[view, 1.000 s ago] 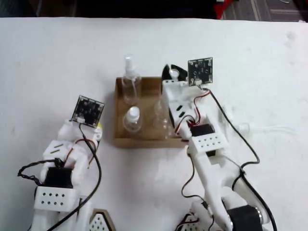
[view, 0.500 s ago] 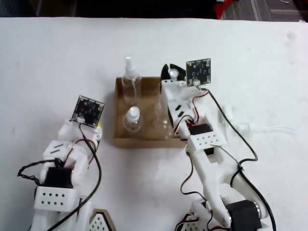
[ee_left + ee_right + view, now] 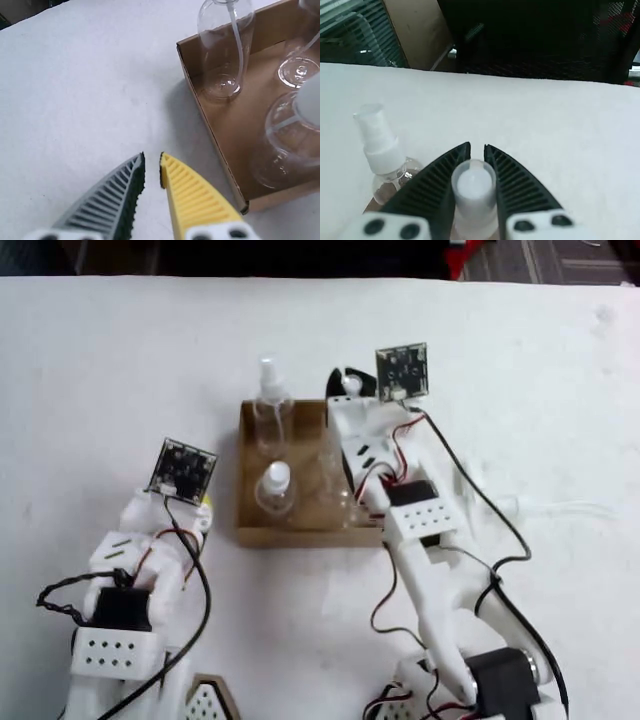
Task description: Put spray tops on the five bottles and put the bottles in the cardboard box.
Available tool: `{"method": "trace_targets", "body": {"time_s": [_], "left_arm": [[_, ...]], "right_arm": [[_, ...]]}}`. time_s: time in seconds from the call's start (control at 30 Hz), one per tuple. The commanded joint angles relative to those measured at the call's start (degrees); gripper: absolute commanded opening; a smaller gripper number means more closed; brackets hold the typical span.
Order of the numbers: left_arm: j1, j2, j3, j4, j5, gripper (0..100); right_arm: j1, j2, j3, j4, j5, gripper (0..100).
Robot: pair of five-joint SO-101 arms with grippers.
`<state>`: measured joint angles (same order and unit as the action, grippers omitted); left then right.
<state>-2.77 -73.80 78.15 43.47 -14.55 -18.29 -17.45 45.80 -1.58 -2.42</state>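
The cardboard box (image 3: 241, 472) lies on the white table between the arms. A clear bottle with a white spray top (image 3: 269, 400) stands in its far left corner, and another capped bottle (image 3: 273, 488) nearer the front. More clear bottles (image 3: 333, 480) are partly hidden beside the right arm. My right gripper (image 3: 347, 386) is over the box's far right corner, shut on a bottle's spray top (image 3: 474, 192). Beside it stands the far left bottle (image 3: 381, 150). My left gripper (image 3: 152, 170) hovers over bare table left of the box (image 3: 252, 110), slightly open and holding nothing.
Spray tops with thin tubes lie on the table right of the right arm. A wooden piece (image 3: 210, 700) sits at the front edge between the arm bases. The table's far edge (image 3: 300, 278) meets a dark room behind.
My right arm has swung slightly left and farther back with the capped bottle, still at the box's far right corner. The left arm has not moved.
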Motion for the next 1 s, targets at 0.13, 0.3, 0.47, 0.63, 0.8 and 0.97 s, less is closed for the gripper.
{"method": "trace_targets", "body": {"time_s": [0.13, 0.3, 0.47, 0.63, 0.8, 0.97], "left_arm": [[-0.57, -0.92, -0.26, -1.32, -0.7, 8], [-0.57, -0.92, -0.26, -1.32, -0.7, 8], [-0.57, -0.92, -0.26, -1.32, -0.7, 8], [-0.57, -0.92, -0.26, -1.32, -0.7, 8], [-0.57, -0.92, -0.26, -1.32, -0.7, 8], [-0.57, -0.92, -0.26, -1.32, -0.7, 8]], "right_arm": [[-0.48, 3.03, -4.04, 1.45, 0.7, 1.5], [-0.57, 2.68, -4.04, 1.45, 0.62, 1.5], [-0.66, -0.4, -3.96, 1.45, 0.44, 1.5], [-0.66, 0.84, -3.96, 1.71, 0.79, 1.5], [-1.63, 3.3, -4.31, 1.54, 0.88, 1.5], [-3.38, 3.65, -5.36, 1.54, 0.88, 1.5]]}}
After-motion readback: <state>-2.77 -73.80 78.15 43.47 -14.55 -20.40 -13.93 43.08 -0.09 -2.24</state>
